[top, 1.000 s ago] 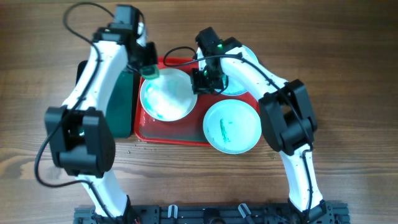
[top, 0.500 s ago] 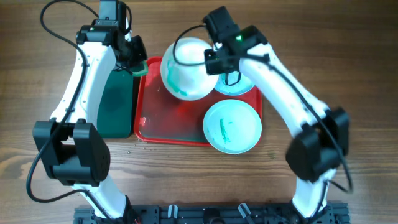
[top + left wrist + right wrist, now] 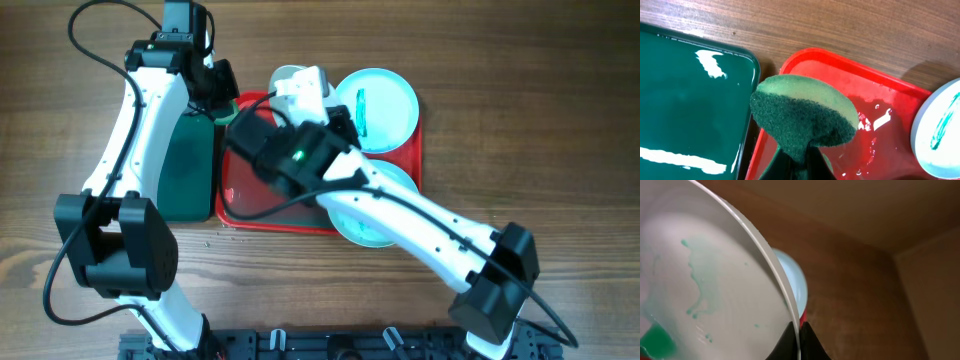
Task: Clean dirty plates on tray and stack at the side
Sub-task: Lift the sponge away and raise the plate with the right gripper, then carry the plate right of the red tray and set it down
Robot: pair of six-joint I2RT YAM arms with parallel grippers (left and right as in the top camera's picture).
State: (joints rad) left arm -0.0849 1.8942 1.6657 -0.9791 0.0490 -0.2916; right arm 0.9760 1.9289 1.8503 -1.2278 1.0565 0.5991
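Observation:
My right gripper is shut on the rim of a white plate, which it holds tilted above the back edge of the red tray. Green smears mark the plate's face. In the overhead view this plate shows just behind my right arm. A turquoise plate with a teal streak lies at the tray's back right. Another turquoise plate at the front right is partly hidden under that arm. My left gripper is shut on a green sponge over the tray's back left corner.
A dark green tray lies against the red tray's left side, under my left arm. My right arm crosses the red tray diagonally. Wet streaks glisten on the red tray floor. Wooden table surrounds both trays.
The right gripper has lifted the white plate off the tray and carried it to the back edge, the arm swinging across the tray. The left gripper stayed with the sponge over the tray's back left corner.

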